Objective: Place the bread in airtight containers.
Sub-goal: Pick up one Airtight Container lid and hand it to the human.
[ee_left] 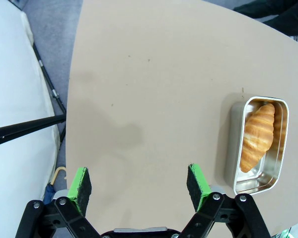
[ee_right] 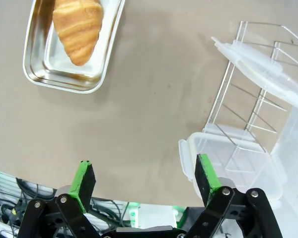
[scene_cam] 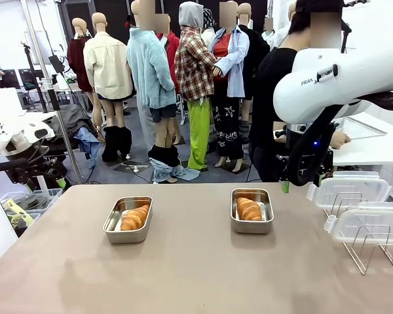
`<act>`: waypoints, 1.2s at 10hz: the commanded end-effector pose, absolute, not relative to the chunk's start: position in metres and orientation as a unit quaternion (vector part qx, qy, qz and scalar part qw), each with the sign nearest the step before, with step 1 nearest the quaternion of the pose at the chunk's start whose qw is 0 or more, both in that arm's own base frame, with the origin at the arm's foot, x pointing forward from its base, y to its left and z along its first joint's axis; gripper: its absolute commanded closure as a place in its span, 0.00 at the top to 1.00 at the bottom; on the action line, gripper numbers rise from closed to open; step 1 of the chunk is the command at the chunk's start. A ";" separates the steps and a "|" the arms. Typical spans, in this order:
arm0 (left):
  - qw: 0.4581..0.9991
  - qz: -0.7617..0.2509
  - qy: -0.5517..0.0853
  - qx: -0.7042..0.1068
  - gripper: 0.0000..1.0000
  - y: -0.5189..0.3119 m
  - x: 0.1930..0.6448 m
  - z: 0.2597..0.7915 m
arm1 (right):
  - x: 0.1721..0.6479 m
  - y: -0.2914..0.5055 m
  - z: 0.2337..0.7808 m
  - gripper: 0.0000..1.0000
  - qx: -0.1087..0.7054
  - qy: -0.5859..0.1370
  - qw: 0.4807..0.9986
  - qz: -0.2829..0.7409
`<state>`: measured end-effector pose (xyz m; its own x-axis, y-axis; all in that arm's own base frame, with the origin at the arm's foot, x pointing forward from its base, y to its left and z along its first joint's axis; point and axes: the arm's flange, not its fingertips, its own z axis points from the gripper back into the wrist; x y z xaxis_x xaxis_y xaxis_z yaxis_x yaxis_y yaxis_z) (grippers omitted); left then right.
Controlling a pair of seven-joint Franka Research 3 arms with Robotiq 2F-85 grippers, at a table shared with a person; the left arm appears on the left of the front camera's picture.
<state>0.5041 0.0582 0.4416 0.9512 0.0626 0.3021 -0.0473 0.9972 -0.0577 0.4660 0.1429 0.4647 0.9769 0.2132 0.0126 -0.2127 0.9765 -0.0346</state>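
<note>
Tins: left tin [scene_cam: 112,226], right tin [scene_cam: 252,229], rounded steel, mid-frame.
Bread: ridged golden croissant [scene_cam: 135,218] in each.
Jaws: left gripper [ee_left: 139,181], right gripper [ee_right: 145,178] spread, empty.

Left tool [ee_left: 139,182] over the tan counter [ee_left: 154,89], jaws spread wide with only bare counter between them. Green pads [ee_left: 81,184] face each other and touch nothing. One steel tin [ee_left: 234,144] sits on the counter to the right of the tool and well apart from it, lidless. One croissant [ee_left: 256,136] lies lengthwise inside, golden-brown and ridged. The counter's curved edge runs down the left, with grey floor [ee_left: 49,29] beyond it.
</note>
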 end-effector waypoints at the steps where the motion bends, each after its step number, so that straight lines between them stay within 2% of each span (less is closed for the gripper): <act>1: 0.988 0.036 -0.148 -0.015 1.00 0.058 0.504 0.444 | 0.468 0.144 0.465 1.00 -0.018 -0.005 0.995 0.101; 12: 0.988 0.036 -0.148 -0.015 1.00 0.058 0.504 0.444 | 0.468 0.144 0.465 1.00 -0.018 -0.005 0.995 0.101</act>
<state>0.5041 0.0582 0.4416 0.9512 0.0626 0.3020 -0.0473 0.9972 -0.0577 0.4660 0.1429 0.4647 0.9769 0.2132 0.0126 -0.2126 0.9765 -0.0346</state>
